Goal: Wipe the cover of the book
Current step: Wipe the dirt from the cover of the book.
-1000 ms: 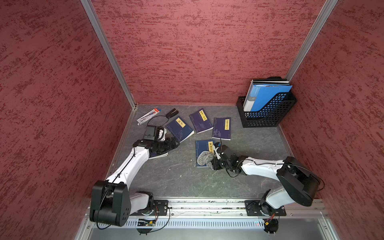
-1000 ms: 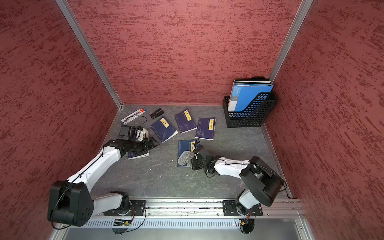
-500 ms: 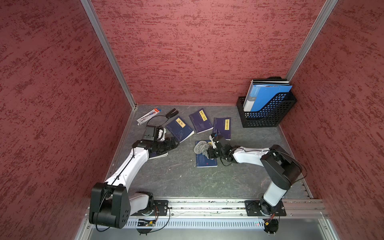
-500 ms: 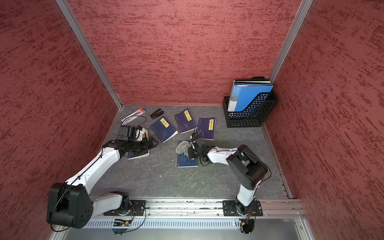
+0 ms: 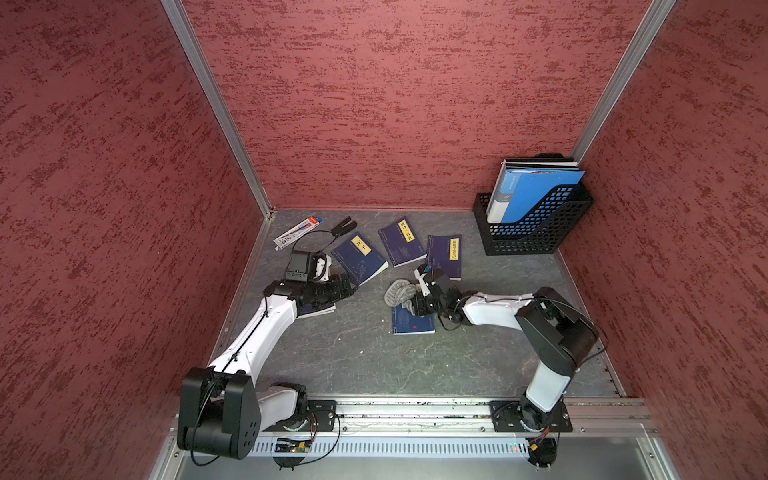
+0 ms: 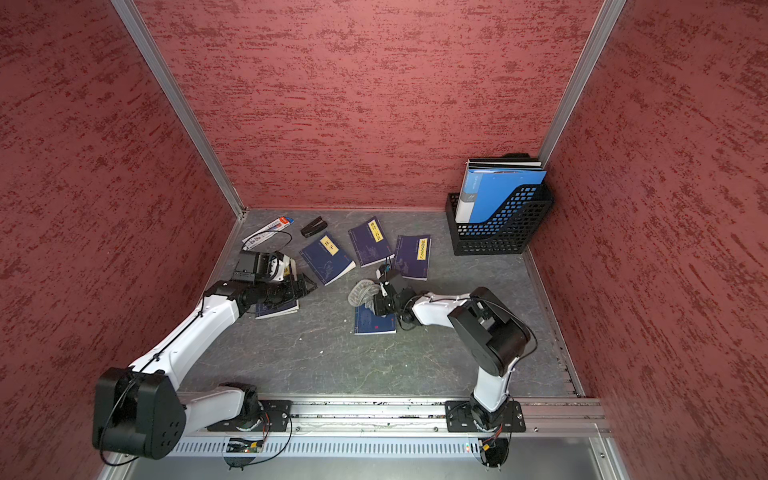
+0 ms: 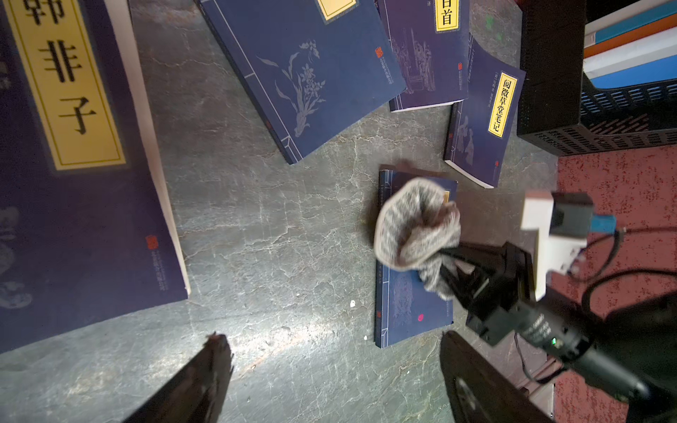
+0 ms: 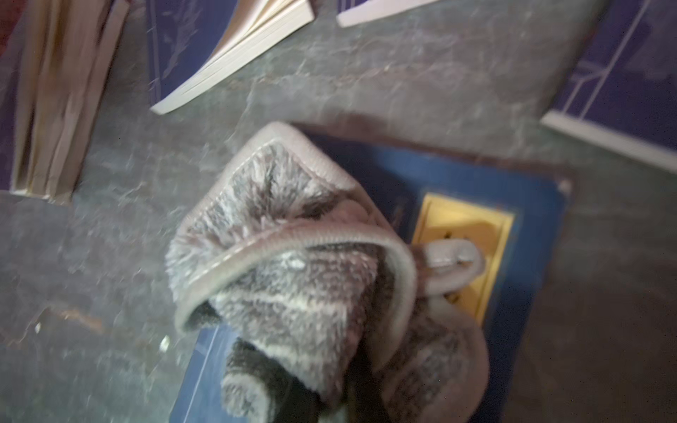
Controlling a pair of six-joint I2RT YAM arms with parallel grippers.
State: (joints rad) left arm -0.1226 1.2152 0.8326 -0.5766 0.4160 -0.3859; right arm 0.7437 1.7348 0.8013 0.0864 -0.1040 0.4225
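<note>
The tabletop (image 5: 357,357) bears everything; the rack (image 5: 536,232) stands well apart from the book (image 5: 413,324), which lies flat with nothing pinning it; the cloth (image 5: 401,293) bunches on the book's labelled end, spilling over one edge; the right pincer (image 5: 419,299) is clamped on the cloth; the left pincer (image 5: 347,286) gapes wide and empty, apart from the book; a dragging stroke may shift the loose book or curl its cover.

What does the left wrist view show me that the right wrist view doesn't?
Left wrist only: the right gripper clamped on the cloth, the book with its uncovered half and red seal, the black file rack, and the left gripper, jaws open. Right wrist only: the cloth's loop lying on the yellow title label. Both: cloth on the book's label end, neighbouring blue books, grey table.
</note>
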